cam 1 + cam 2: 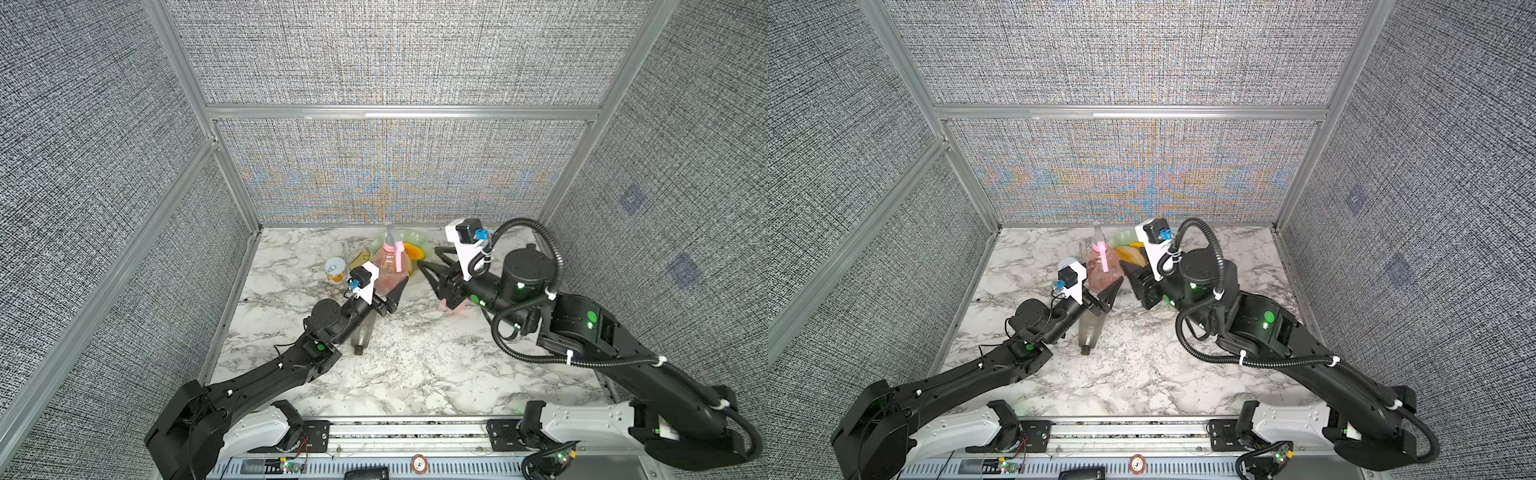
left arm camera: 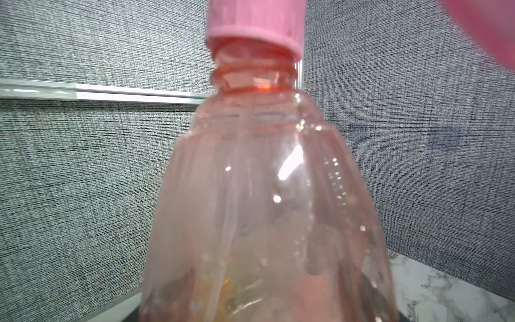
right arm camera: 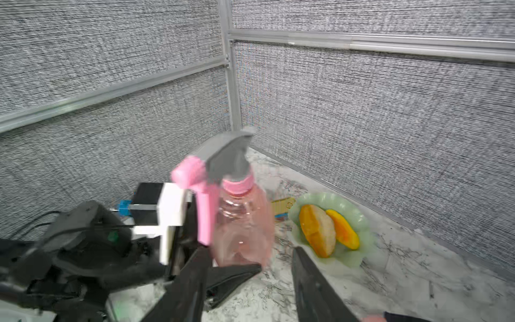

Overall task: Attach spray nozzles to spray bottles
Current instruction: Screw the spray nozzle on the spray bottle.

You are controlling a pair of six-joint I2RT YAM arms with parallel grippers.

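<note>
Holding pink bottle (image 1: 385,270) low in left gripper (image 1: 394,293); right gripper (image 1: 428,258) spread, empty. Grab nozzle collar (image 2: 255,25) squarely, twist down over exposed threads (image 2: 255,75), keep bottle upright, no tilting.

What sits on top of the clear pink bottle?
A grey-and-pink spray nozzle sits on the clear pink bottle, its pink collar over the neck. The collar hides the bottle's mouth, but the bare threads below show it is not screwed tight.

- We see a green plate (image 3: 363,223) on the marble bench (image 1: 415,365).
- Two orange fruit pieces (image 3: 317,231) lie on it.
- We see a small can (image 1: 336,269) standing nearby.
</note>
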